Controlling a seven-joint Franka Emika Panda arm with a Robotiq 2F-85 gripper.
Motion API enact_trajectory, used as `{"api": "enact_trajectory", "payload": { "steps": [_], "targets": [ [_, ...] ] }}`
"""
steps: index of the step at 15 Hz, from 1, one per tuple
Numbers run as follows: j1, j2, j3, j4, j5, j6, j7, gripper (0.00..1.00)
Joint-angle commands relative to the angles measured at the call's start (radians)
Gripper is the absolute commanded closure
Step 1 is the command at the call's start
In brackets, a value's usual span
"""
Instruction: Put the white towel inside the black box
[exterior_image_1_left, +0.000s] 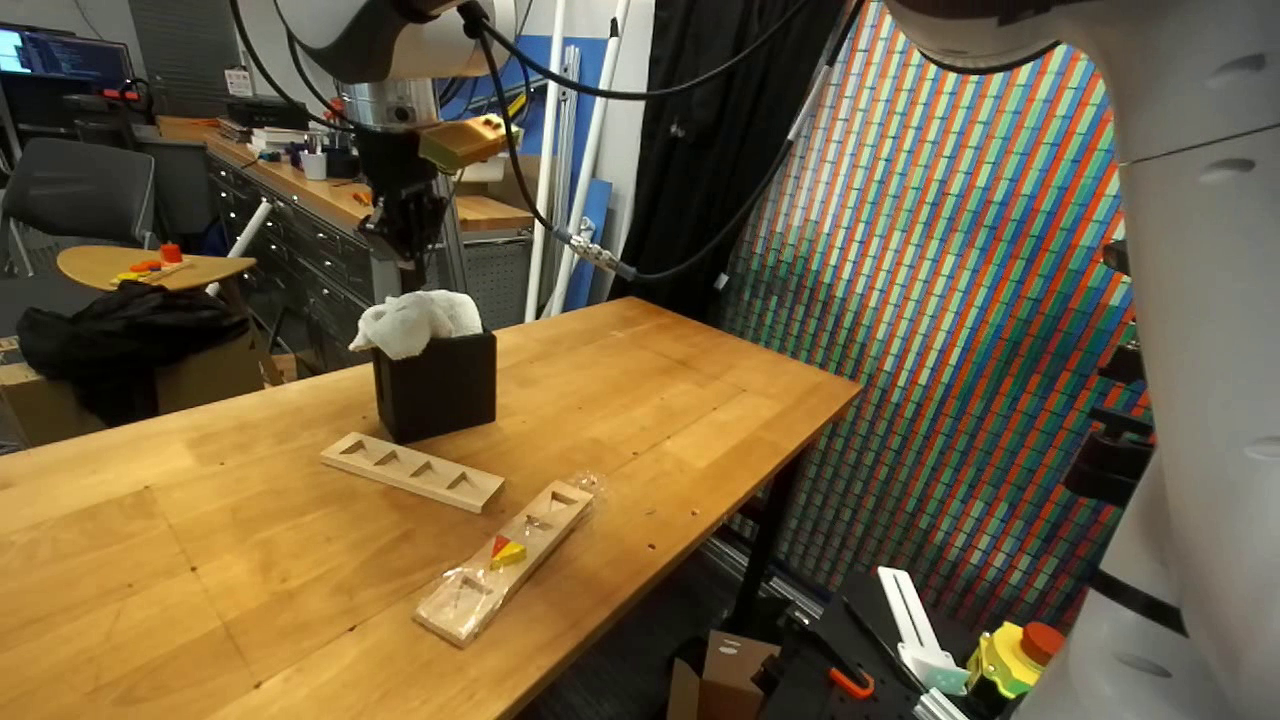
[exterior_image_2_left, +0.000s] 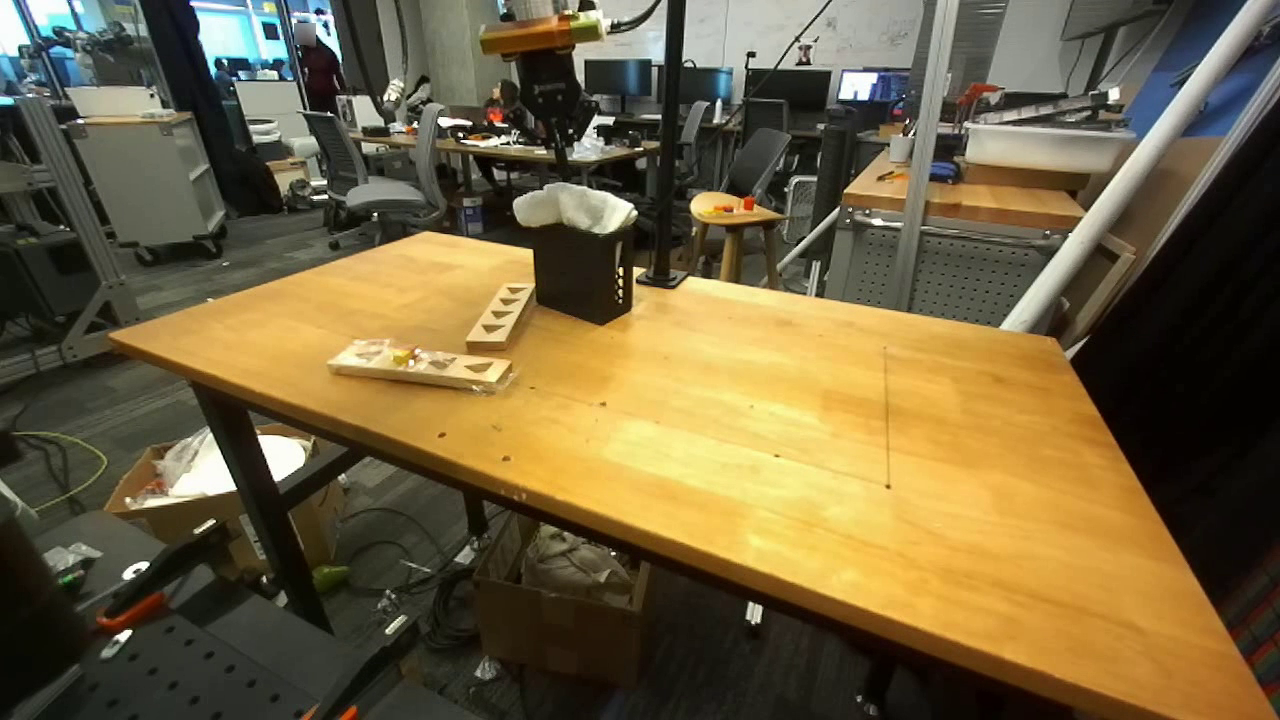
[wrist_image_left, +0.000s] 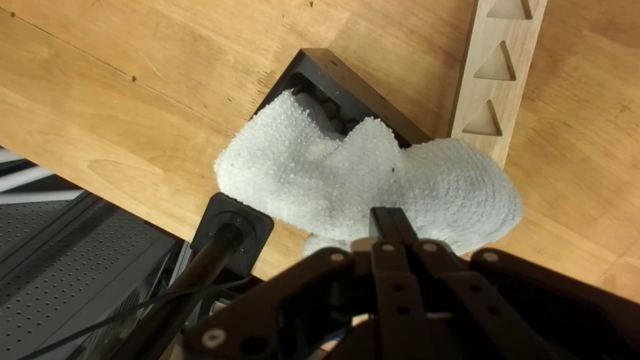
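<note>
The black box (exterior_image_1_left: 437, 388) stands upright on the wooden table, and it shows in an exterior view (exterior_image_2_left: 583, 272). The white towel (exterior_image_1_left: 420, 318) sits bunched in the box's mouth and bulges above the rim; it also shows in an exterior view (exterior_image_2_left: 575, 207). In the wrist view the towel (wrist_image_left: 340, 170) covers most of the opening and hangs past the rim on one side. Part of the box's inside (wrist_image_left: 330, 107) is uncovered. My gripper (wrist_image_left: 387, 215) is shut with its fingertips together and nothing between them. In both exterior views the gripper (exterior_image_1_left: 411, 270) (exterior_image_2_left: 562, 160) is just above the towel.
A wooden strip with triangular slots (exterior_image_1_left: 412, 472) lies close to the box. A second strip (exterior_image_1_left: 505, 562), partly wrapped in clear plastic with red and yellow pieces, lies nearer the table edge. A black post (exterior_image_2_left: 662, 275) stands right beside the box at the table's edge.
</note>
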Motion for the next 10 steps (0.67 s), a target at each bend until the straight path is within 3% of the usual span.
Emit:
{"api": "enact_trajectory", "payload": {
  "steps": [1,10],
  "targets": [
    [0.006,0.028,-0.008,0.051,0.000,0.000,0.035,0.99],
    [-0.011,0.066,-0.001,0.037,0.058,0.016,0.070,0.99]
  ]
}}
